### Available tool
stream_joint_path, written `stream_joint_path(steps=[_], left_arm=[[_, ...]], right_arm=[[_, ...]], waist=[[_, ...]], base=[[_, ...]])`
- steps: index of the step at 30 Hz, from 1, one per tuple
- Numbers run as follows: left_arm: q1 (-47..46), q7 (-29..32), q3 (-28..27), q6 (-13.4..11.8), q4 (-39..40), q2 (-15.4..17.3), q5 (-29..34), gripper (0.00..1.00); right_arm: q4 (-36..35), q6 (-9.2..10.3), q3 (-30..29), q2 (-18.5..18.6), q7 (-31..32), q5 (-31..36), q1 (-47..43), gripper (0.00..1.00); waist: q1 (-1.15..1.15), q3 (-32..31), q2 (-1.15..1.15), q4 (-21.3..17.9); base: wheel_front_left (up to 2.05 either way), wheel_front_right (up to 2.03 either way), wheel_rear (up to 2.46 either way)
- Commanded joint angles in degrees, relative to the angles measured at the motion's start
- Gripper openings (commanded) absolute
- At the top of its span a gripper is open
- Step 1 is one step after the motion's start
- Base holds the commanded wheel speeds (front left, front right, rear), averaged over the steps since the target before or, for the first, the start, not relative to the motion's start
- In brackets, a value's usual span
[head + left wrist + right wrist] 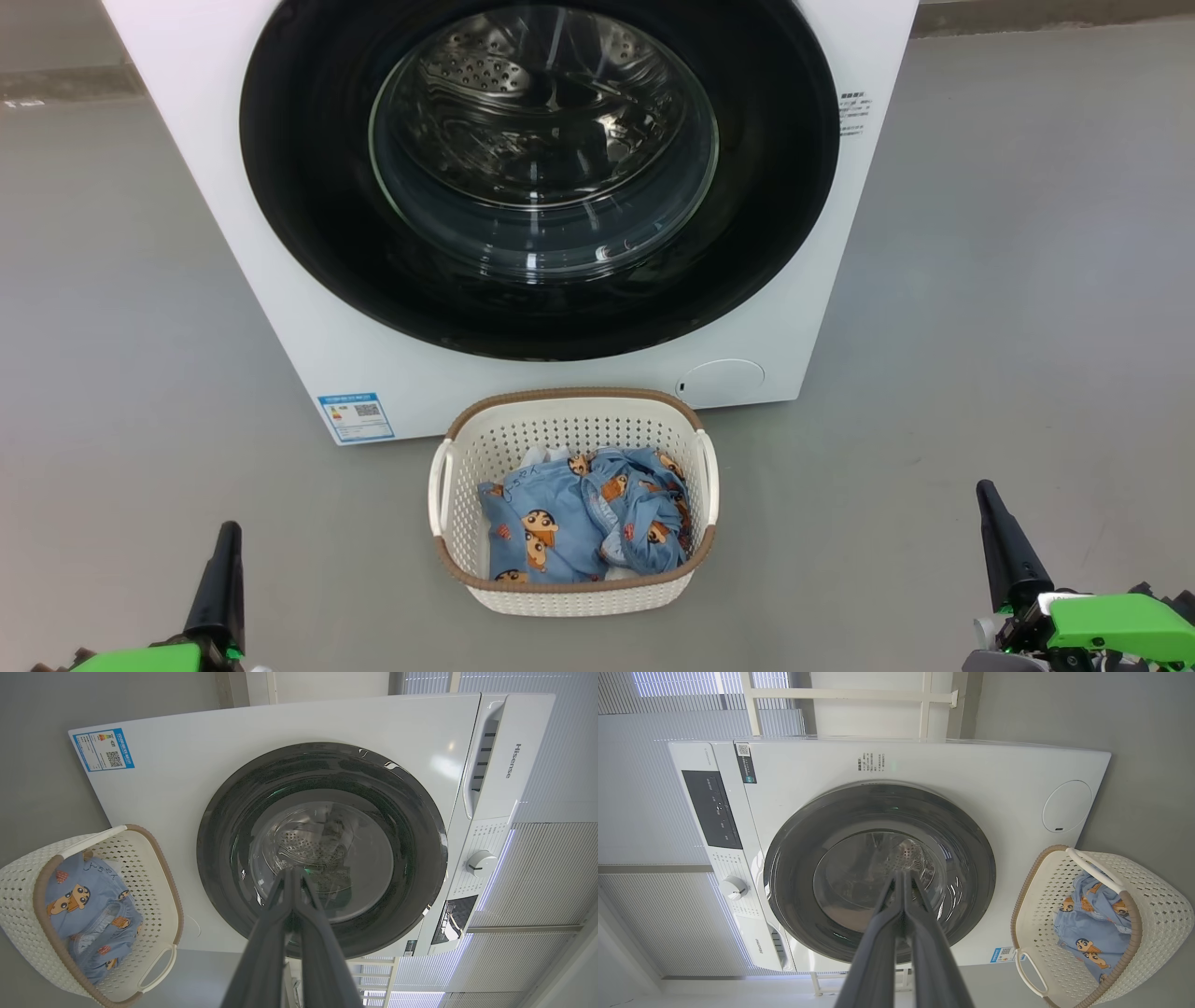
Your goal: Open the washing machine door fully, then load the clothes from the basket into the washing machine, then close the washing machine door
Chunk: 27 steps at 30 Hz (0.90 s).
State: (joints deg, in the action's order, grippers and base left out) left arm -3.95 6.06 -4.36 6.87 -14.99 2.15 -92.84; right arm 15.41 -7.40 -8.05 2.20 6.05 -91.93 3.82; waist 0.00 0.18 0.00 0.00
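Washing machine door (308,187) shut, flush w/ front of washing machine (252,280). Basket (569,396) on floor (140,373) just in front, below door. Clothes (560,527) bunched inside it. Left gripper (227,537) & right gripper (986,497): fingers pressed together, nothing held. Both low, either side of basket, well apart from it.

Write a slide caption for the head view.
Washing machine door closed; clothes in basket; left claw, right claw shut.

Smooth grey floor (1008,280), white front-loading washing machine (271,280) standing on it at twelve o'clock of the head view, cream perforated basket (569,431) with brown rim on the floor at the machine's six o'clock, just beside its front
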Motion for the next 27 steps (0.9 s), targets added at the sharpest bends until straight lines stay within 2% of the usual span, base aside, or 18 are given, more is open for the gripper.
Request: stream_joint_path(steps=[1, 9, 10, 15, 19, 27], left_arm=[[-2.2, 0.3, -2.0, 0.6, 1.0, 0.9, 0.6, 0.00], [-2.2, 0.3, -2.0, 0.6, 1.0, 0.9, 0.6, 0.00], [0.1, 0.0, 0.0, 0.0, -0.1, -0.1, 0.0, 1.00], [0.4, -0.4, 0.4, -0.1, -1.0, -0.5, 0.2, 1.00], [-0.1, -1.0, 0.8, 0.0, -0.8, -0.5, 0.5, 1.00], [-0.7, -2.1, 1.6, 0.0, -0.6, -0.4, 0.8, 1.00]], right_arm=[[-1.4, -0.09, 1.5, 0.7, 0.5, -0.2, 2.4, 0.00], [-1.4, -0.09, 1.5, 0.7, 0.5, -0.2, 2.4, 0.00], [0.2, 0.00, 0.0, 0.0, 0.0, 0.0, 0.0, 1.00], [1.2, 0.00, -0.1, -0.2, -0.3, 0.2, -0.5, 1.00], [1.0, -0.01, -0.1, 0.0, -0.7, 0.4, -0.2, 1.00], [0.5, -0.01, 0.0, 0.3, -1.3, 0.8, 0.2, 1.00]], waist=[[0.00, 0.0, 0.00, 0.0], [0.00, 0.0, 0.00, 0.0], [0.00, 0.0, 0.00, 0.0], [0.02, 0.0, 0.00, 0.0], [0.13, -0.1, 0.00, 0.0], [0.01, 0.2, 0.00, 0.0]], base=[[0.00, 0.00, 0.00], [0.00, 0.00, 0.00], [0.00, 0.00, 0.00], [0.00, 0.00, 0.00], [0.00, 0.00, 0.00], [0.00, 0.00, 0.00]])
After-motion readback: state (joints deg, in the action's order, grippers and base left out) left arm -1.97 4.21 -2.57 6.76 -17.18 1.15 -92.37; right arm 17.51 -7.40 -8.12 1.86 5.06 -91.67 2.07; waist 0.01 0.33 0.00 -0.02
